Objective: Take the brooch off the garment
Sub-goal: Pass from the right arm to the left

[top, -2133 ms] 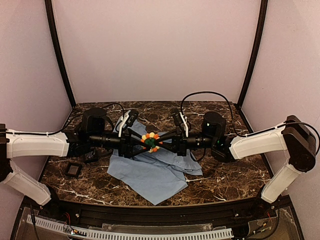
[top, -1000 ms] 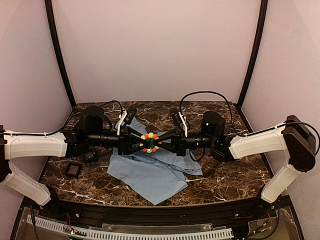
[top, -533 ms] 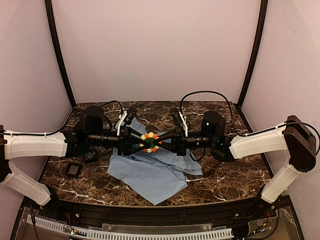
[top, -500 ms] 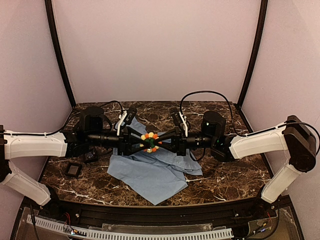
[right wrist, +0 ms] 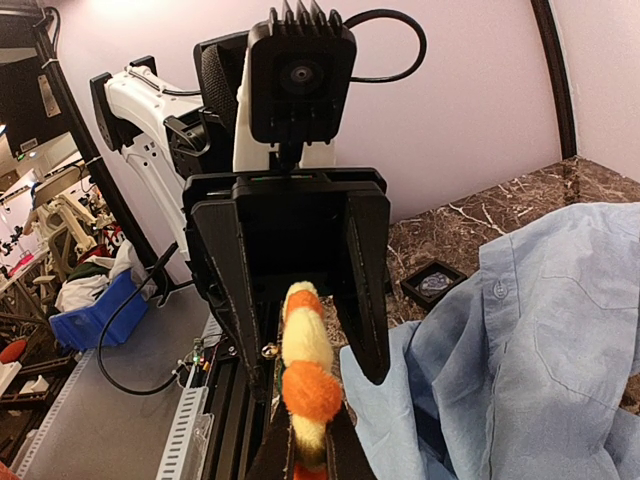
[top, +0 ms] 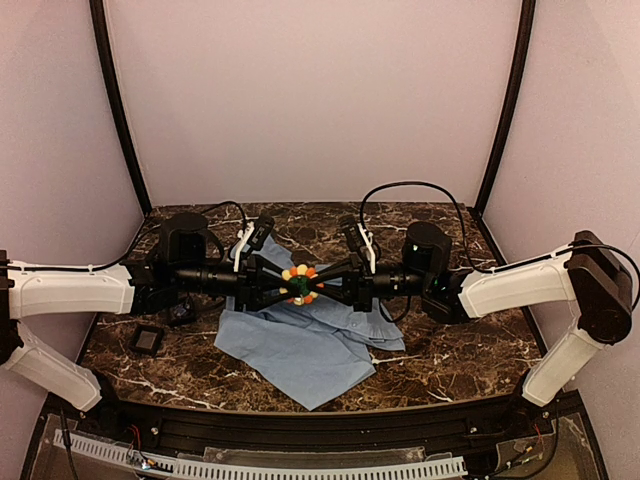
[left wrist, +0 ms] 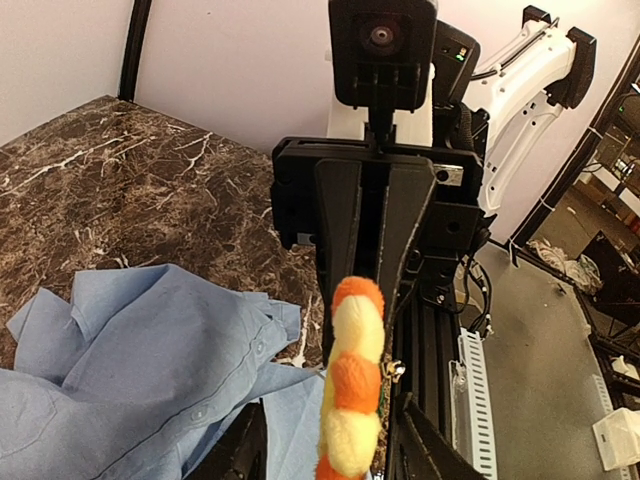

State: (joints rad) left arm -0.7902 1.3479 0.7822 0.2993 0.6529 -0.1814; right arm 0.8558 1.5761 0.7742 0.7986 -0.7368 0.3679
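Note:
The brooch (top: 300, 284), a fluffy flower with orange and yellow petals round a dark green centre, hangs above the table between my two grippers, which meet tip to tip. My right gripper (top: 318, 283) is shut on the brooch (right wrist: 308, 370), pinching its lower edge. My left gripper (top: 284, 285) stands open, one finger on each side of the brooch (left wrist: 352, 380) with gaps showing. The garment (top: 300, 345), a light blue shirt, lies crumpled below. A fold of the garment (left wrist: 130, 340) rises to a point at the brooch's side.
A small black square tray (top: 148, 340) sits on the marble table (top: 450, 350) at the left, near the left arm. Pink walls and black corner posts (top: 120, 110) close in the back and sides. The table's front rail (top: 300, 435) runs below the shirt.
Both grippers and the brooch have stayed in nearly the same place. The right gripper's hold looks unchanged, and the left jaws stay apart.

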